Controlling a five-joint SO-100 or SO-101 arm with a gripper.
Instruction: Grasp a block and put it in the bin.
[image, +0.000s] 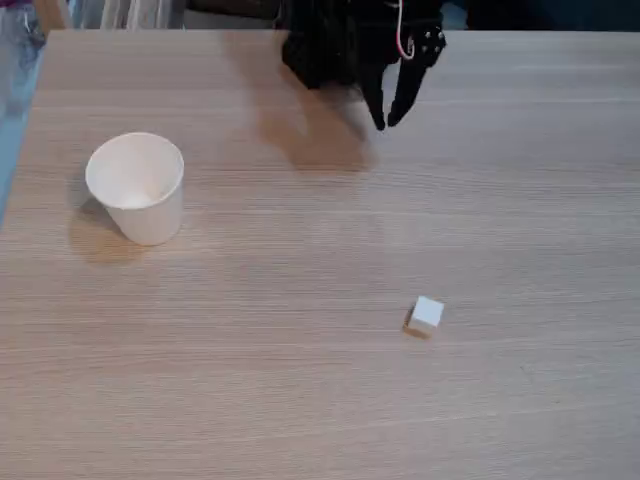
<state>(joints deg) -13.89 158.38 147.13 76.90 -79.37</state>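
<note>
Clearly nothing is done yet: the gripper (386, 124) hangs at the far edge of the wooden table (300, 400), its black fingers nearly together at the tips and holding nothing. Well apart from it, the white cube (426, 315) sits untouched nearer me, right of centre, while the paper cup (137, 187) stands upright and empty far left.

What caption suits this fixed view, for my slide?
Black gripper hangs at the table's far edge; white cube and paper cup wait apart.
</note>
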